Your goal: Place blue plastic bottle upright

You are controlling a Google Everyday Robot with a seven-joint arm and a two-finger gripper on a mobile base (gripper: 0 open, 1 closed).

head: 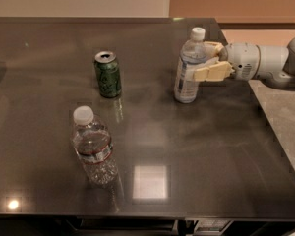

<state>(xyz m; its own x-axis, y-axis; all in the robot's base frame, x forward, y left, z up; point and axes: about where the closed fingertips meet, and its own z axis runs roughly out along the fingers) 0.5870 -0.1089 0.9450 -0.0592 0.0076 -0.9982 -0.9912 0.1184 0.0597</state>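
Note:
The blue plastic bottle (pixel 186 82), slim and clear with a white cap and a white label printed in blue, stands upright on the dark table (pixel 196 146) at the right rear. My gripper (pixel 202 60) reaches in from the right. Its tan fingers (pixel 211 72) sit on either side of the bottle's upper body, wide open. The bottle's base rests on the table top.
A green drink can (pixel 107 74) stands upright left of the bottle. A wider crinkled clear bottle (pixel 93 147) with a red-edged label stands near the front left. The table's right edge runs just below my arm (pixel 265 61), with grey floor beyond.

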